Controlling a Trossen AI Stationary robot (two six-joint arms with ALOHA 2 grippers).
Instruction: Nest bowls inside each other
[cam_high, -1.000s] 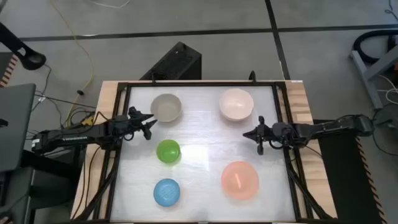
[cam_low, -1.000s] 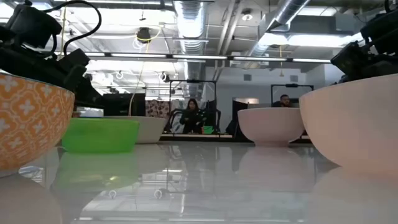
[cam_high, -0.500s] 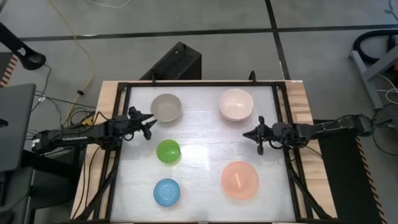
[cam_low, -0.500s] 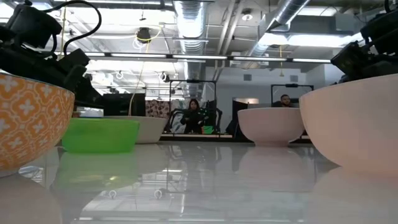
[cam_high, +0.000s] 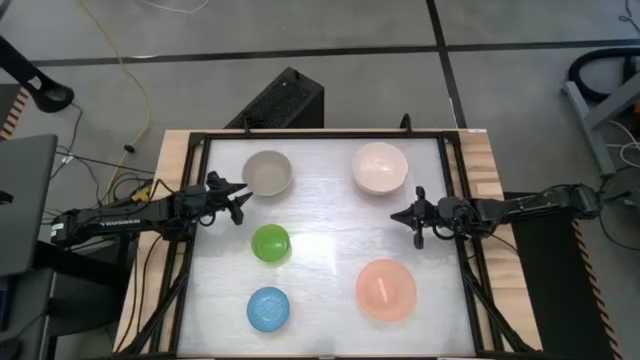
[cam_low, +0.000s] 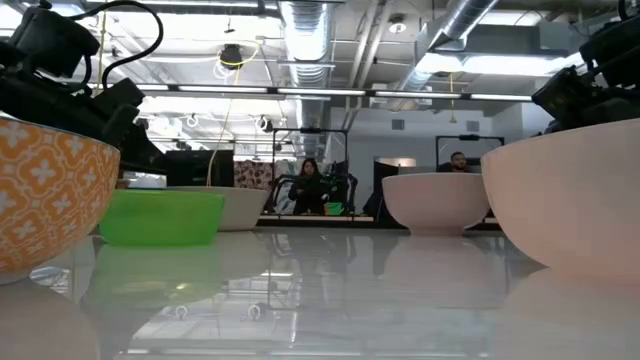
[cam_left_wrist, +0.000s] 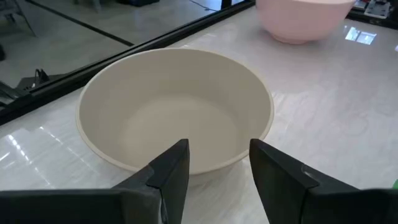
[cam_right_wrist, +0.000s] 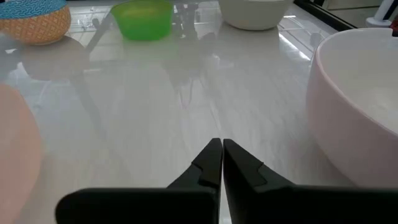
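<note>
Five bowls stand apart on their bases on the white table (cam_high: 325, 215): grey-beige (cam_high: 267, 173) far left, cream-white (cam_high: 379, 167) far right, green (cam_high: 270, 243) centre left, light blue (cam_high: 268, 309) near left with an orange patterned outside (cam_low: 45, 200), and salmon-pink (cam_high: 385, 289) near right. My left gripper (cam_high: 245, 198) is open just short of the grey-beige bowl's (cam_left_wrist: 174, 106) near rim, touching nothing. My right gripper (cam_high: 395, 214) is shut at the right edge, between the cream-white bowl (cam_right_wrist: 360, 93) and the salmon-pink bowl, holding nothing.
A black frame (cam_high: 325, 134) runs around the tabletop, with wooden margins outside it. A dark box (cam_high: 285, 100) sits on the floor behind the table. In the low view, people (cam_low: 310, 185) show far off in the room.
</note>
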